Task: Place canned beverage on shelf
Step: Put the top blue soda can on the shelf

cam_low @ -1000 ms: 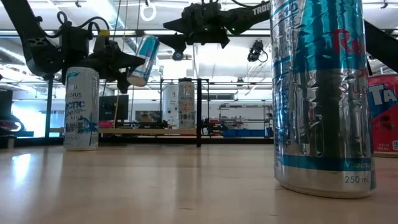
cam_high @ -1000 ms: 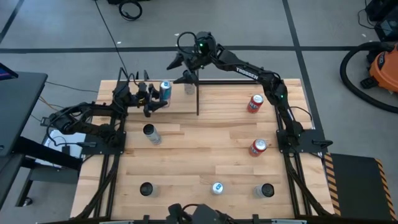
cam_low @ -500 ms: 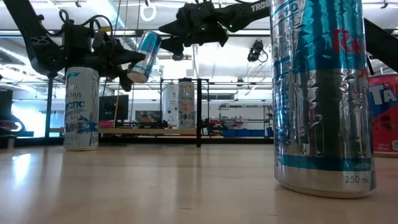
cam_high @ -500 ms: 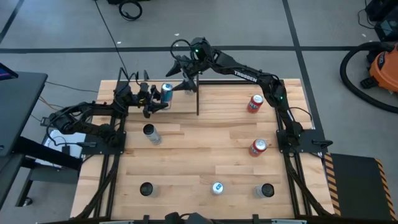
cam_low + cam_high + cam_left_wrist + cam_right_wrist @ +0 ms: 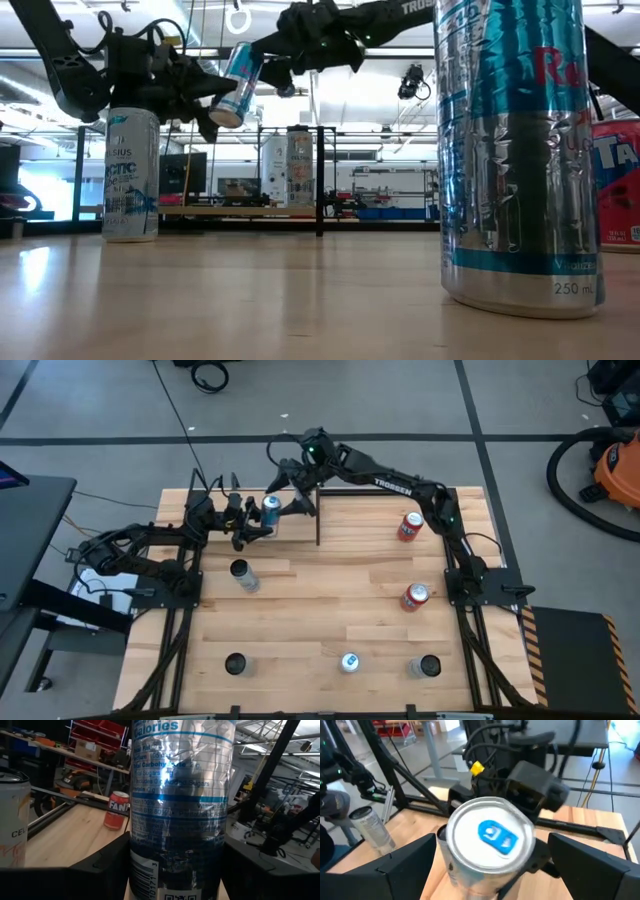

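A wooden table (image 5: 330, 610) seen from above, with two dark robot arms meeting over its far left part. The left arm stretches from the table's left edge toward the far side; its end effector (image 5: 252, 520) is clenched on a slim blue-and-silver beverage can (image 5: 269, 512). In the left wrist view the can (image 5: 180, 805) fills the space between the two dark fingers (image 5: 102, 867), which press against its sides.

The can is held in the air, well above the table. In the low view it (image 5: 236, 72) is tilted, its long axis leaning with the top end raised toward the right arm and the base lower, toward the left end effector (image 5: 195, 92).

The right arm reaches from the table's right edge across the far edge. Its end effector (image 5: 292, 488) is spread open just beside the can's top, not touching it. In the right wrist view the can's lid (image 5: 491, 833) with a blue tab faces the camera, between the open fingers (image 5: 405, 862).

The can hangs above the shelf (image 5: 285, 525), a pale wood panel at the far left corner, where another can (image 5: 299, 165) stands.
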Controlling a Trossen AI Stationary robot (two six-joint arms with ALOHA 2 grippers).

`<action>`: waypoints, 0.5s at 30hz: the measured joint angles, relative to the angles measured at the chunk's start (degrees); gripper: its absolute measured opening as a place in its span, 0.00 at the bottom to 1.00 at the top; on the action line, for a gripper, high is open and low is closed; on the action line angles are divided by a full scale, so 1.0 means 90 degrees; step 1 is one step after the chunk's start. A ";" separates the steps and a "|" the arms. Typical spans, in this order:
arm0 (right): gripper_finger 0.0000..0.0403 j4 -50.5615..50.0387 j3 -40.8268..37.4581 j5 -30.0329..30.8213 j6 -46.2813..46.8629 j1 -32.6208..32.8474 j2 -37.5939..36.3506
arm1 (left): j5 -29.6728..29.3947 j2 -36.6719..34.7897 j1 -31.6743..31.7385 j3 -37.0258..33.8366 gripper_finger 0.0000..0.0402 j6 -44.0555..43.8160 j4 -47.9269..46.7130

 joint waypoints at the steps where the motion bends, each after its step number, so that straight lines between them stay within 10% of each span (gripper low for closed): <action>1: 0.98 0.0005 0.0000 0.0047 -0.0088 0.0038 0.0000 | -0.0002 0.0000 0.0000 0.0000 0.63 0.0028 0.0002; 15: 0.83 0.0016 0.0000 0.0926 -0.0527 0.0269 0.0000 | -0.0010 0.0000 0.0002 0.0000 0.63 0.0038 -0.0026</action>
